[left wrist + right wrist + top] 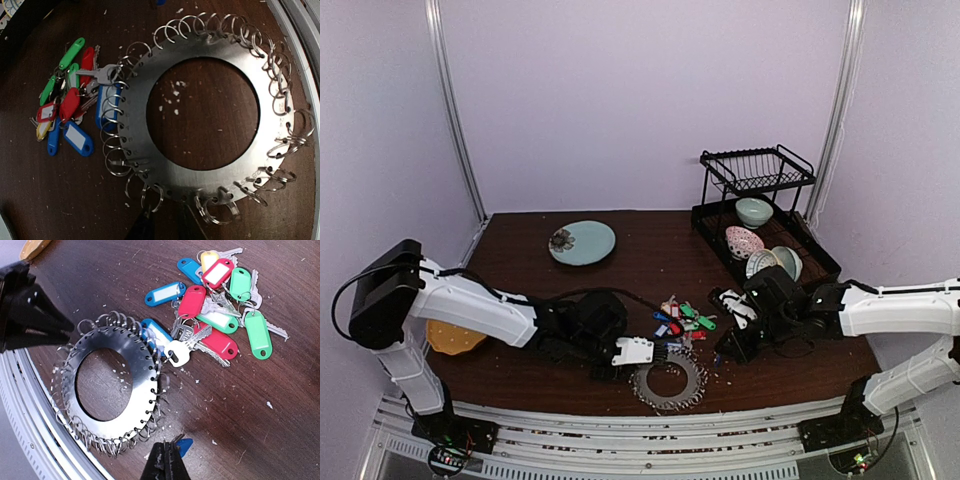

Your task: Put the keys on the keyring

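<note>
The keyring [210, 182] is a flat metal disc fringed with split rings. It lies near the table's front edge [692, 385] and also shows in the right wrist view [140, 370]. The keys [70, 110], with blue, red, green and yellow tags, lie in a heap against its far side [682, 318] [215, 305]. One silver key rests on a blue tag beside the disc. My left gripper [172, 225] [645, 362] is open at the disc's left rim, with one fingertip [143, 222] touching a split ring. My right gripper [169, 447] [720, 357] is shut on a blue-tagged key [185, 445] just right of the disc.
A black dish rack [765, 235] with patterned bowls stands at the back right. A teal plate [582, 242] lies at the back left. A yellow object [455, 340] lies by the left arm. The metal rail [20, 405] runs along the front edge.
</note>
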